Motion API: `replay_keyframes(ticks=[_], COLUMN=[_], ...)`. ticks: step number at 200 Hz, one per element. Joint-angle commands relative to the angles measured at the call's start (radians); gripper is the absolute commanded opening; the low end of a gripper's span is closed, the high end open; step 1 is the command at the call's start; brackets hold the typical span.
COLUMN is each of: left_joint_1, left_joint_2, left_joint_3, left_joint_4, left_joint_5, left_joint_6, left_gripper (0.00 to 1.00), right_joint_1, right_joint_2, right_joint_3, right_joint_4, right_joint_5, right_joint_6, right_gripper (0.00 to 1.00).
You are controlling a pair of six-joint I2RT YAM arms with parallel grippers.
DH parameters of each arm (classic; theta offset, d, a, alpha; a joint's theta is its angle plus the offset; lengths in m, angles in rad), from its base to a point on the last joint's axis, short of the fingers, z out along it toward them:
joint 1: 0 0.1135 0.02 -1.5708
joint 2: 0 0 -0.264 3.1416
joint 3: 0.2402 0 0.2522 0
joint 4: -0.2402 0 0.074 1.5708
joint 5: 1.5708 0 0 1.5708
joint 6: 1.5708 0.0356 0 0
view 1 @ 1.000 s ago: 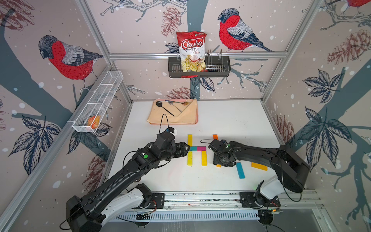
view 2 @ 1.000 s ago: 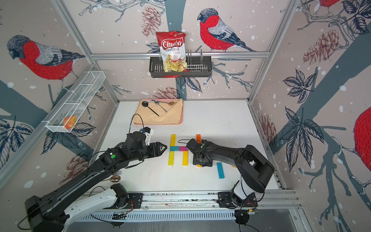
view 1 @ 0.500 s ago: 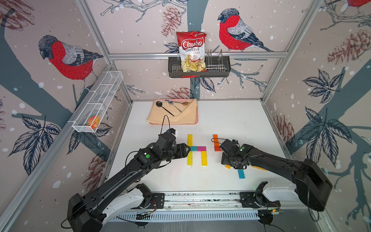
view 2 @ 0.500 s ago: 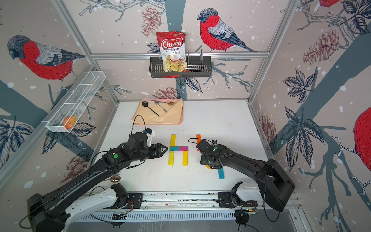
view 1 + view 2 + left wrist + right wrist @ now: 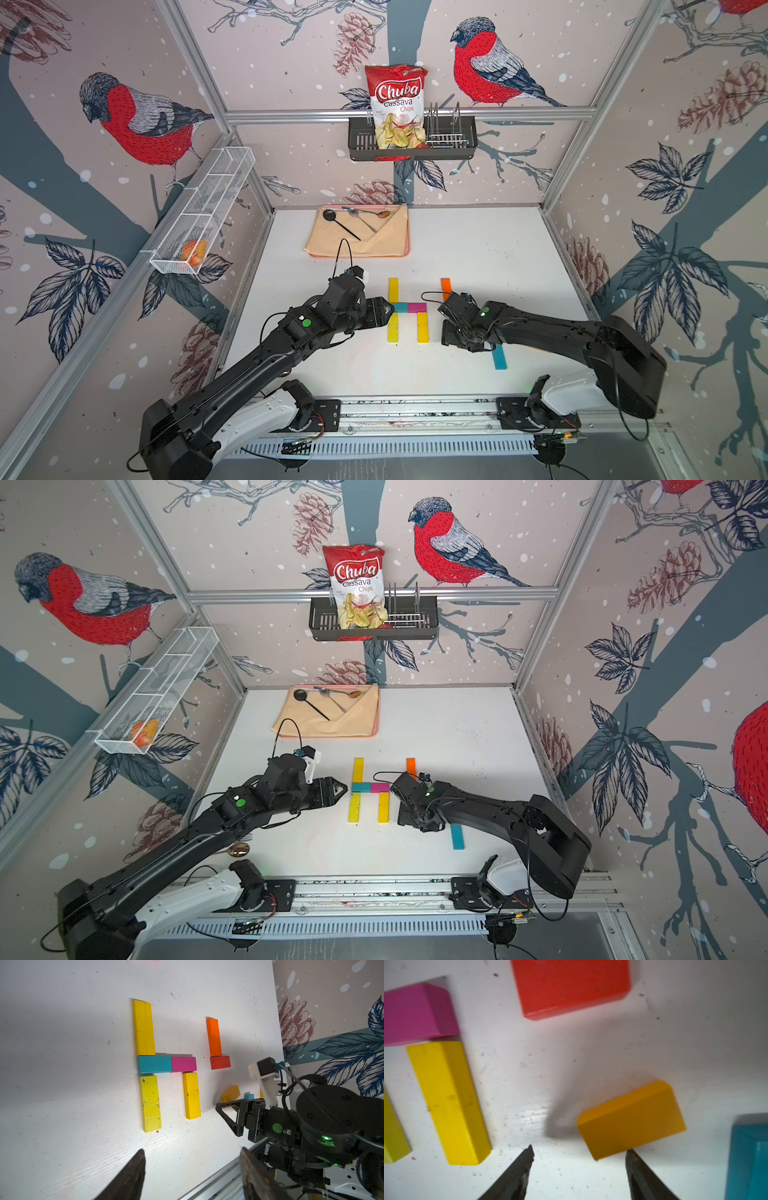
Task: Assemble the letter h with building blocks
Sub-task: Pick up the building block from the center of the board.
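Left wrist view: the left gripper [image 5: 192, 1149] has its two dark fingers [image 5: 131, 1178] spread wide with nothing between them, over the white table [image 5: 62, 1084].
Left gripper position: in both top views its tip sits just beside the teal block [image 5: 400, 307], on the letter's left side.
Letter: the far yellow block [image 5: 393, 289] meets the teal block end-on. The magenta block [image 5: 417, 307] butts against the teal one. The near-left yellow block [image 5: 393, 328] and near-right yellow block [image 5: 422, 327] run toward the robot from those two.
Right gripper: the right gripper [image 5: 579, 1149] is open and empty, low over the table just right of the letter.
Amber block: the amber block [image 5: 631, 1120] lies askew just ahead of the right gripper, one corner at a fingertip [image 5: 638, 1169]; contact cannot be told.
Loose blocks: an orange block [image 5: 446, 284] lies end against a red block [image 5: 220, 1062], right of the letter. A long blue block [image 5: 498, 356] lies by the right arm.
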Motion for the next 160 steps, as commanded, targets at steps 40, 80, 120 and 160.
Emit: replay_keyframes(ticks=[40,80,120,160], left_joint_1=[0.002,0.003,0.003,0.003], left_joint_2=[0.007,0.012,0.011,0.020], left_joint_3=[0.006,0.007,0.010,0.013], left_joint_4=[0.017,0.023,0.014,0.014], left_joint_5=[-0.016,-0.012,-0.016,-0.014], left_joint_6=[0.010,0.009,0.009,0.010], left_gripper=[0.70,0.70,0.70,0.70], right_joint_1=[-0.051,-0.109,-0.100,-0.106], right_joint_2=[-0.017,-0.006,0.008,0.050], right_joint_3=[0.053,-0.008,-0.025,-0.051], right_joint_4=[-0.152,-0.028,0.036,0.061], right_joint_5=[0.139,0.052,0.034,0.033], right_joint_6=[-0.067,-0.236,-0.306,-0.314], right_gripper=[0.91,0.95,0.93,0.83])
